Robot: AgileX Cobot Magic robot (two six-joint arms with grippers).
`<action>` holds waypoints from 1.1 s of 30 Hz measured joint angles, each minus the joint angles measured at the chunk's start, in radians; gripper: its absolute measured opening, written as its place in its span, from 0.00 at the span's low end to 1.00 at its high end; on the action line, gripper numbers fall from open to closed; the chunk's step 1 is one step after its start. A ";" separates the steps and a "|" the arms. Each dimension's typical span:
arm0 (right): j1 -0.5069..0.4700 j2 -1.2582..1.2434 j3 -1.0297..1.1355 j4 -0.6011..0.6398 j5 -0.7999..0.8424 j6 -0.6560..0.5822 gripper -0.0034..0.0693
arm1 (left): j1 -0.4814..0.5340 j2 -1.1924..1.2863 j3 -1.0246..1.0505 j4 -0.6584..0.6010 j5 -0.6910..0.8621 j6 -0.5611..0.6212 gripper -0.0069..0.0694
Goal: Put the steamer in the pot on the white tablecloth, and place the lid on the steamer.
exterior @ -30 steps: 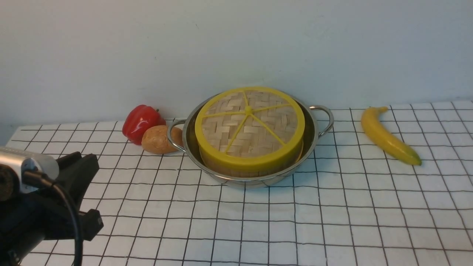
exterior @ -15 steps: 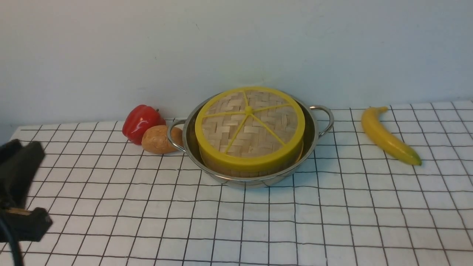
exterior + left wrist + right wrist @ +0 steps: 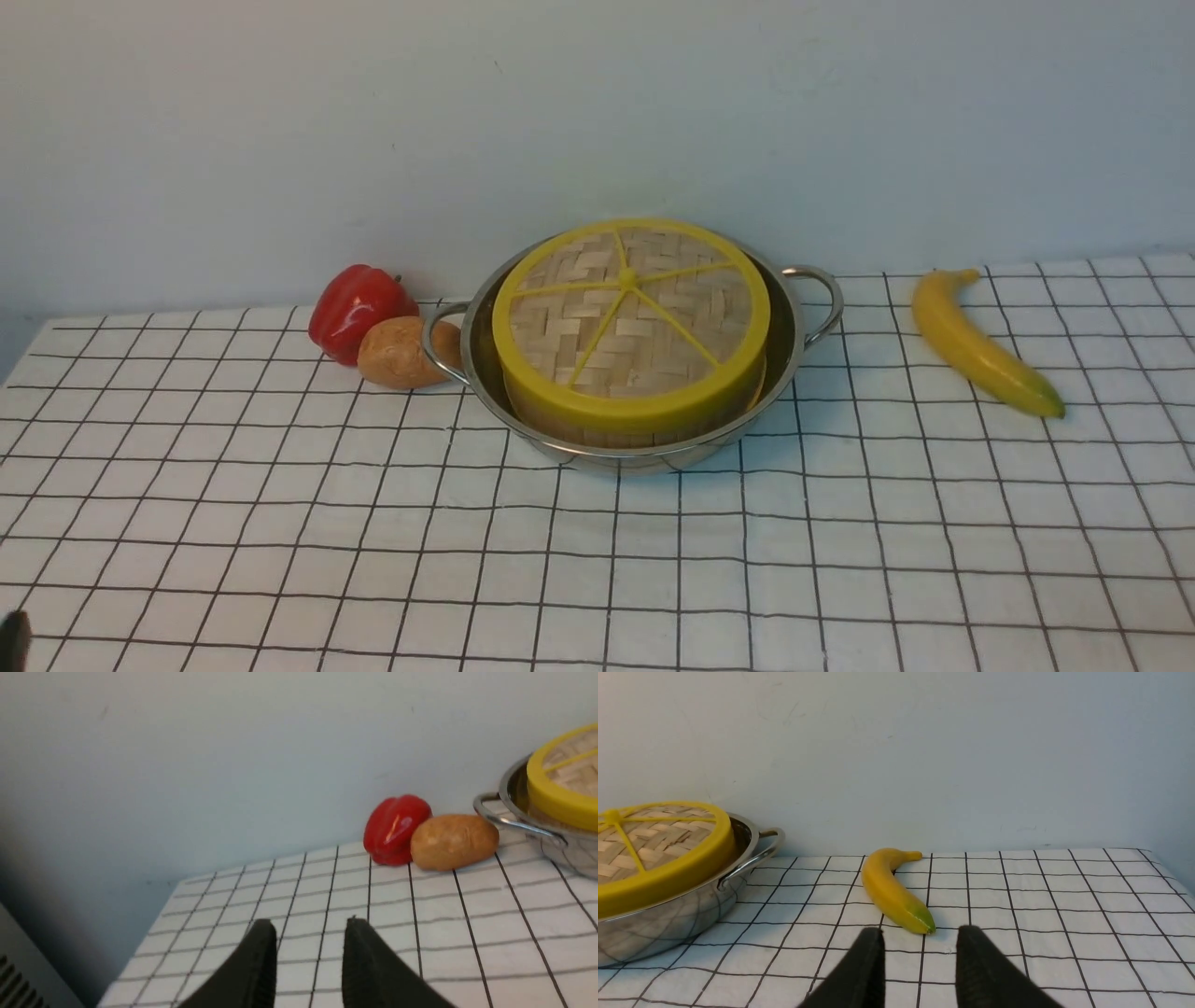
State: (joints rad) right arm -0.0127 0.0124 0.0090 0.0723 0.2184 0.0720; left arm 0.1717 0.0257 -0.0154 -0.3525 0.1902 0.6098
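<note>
Left gripper (image 3: 306,956) withdrawn from front view, empty, parted; right gripper (image 3: 920,961) likewise. Lid (image 3: 631,315) seated on steamer (image 3: 597,427); retreat best kept clear of pot (image 3: 794,347).

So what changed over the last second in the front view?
The left arm pulled back out of the front view; only a dark sliver remains. Nothing was gripped. The woven yellow-rimmed lid, shiny steel pot, red pepper, potato and banana stayed put.

**Three cameras, one shiny pot**

The front camera looks forward and down at the shiny steel pot (image 3: 635,439). The left wrist camera sits low, facing the wall, catching the pot's (image 3: 556,844) edge. The right wrist camera, low too, shows its (image 3: 668,924) other side.
</note>
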 joint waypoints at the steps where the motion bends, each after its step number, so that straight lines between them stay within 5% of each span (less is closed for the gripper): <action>1: 0.000 0.000 0.000 0.000 0.001 0.000 0.38 | 0.000 -0.014 0.016 -0.008 0.007 0.000 0.36; 33: 0.000 0.000 0.000 0.000 0.001 0.001 0.38 | 0.003 -0.026 0.022 -0.038 0.072 -0.001 0.41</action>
State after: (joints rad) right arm -0.0127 0.0124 0.0090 0.0723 0.2194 0.0732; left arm 0.1749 -0.0004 0.0069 -0.3908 0.2624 0.6089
